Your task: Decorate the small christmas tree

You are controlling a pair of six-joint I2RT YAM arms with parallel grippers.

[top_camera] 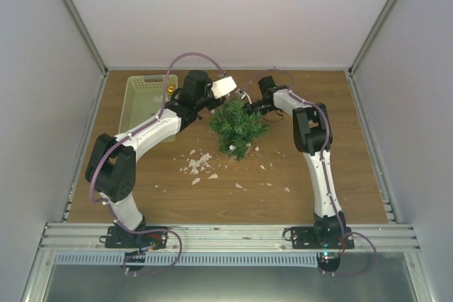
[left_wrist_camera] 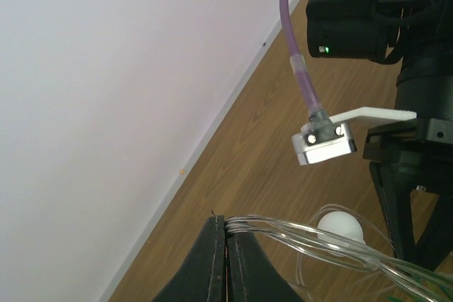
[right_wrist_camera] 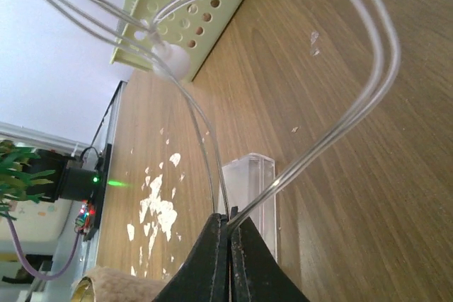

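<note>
Small christmas tree (top_camera: 238, 125) sits mid-table (top_camera: 340, 167), slightly toward 12 o'clock. Left arm runs up from the 7 o'clock base, wrist at the tree's 11 o'clock. Right arm rises from 5 o'clock, elbow at the tree's 3 o'clock, forearm folded back to its 1 o'clock. Left gripper (left_wrist_camera: 226, 223) and right gripper (right_wrist_camera: 228, 218) are both pinched tight on the clear wire string (left_wrist_camera: 269, 228), which carries a white bead (left_wrist_camera: 341, 225). Basket (top_camera: 145, 104) is at the tree's 9 o'clock.

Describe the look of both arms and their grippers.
The left arm and right arm have white tubular links, bulky black joints and black bases. A purple cable runs along each. The left gripper and right gripper have slim, black, tapering fingers.
</note>
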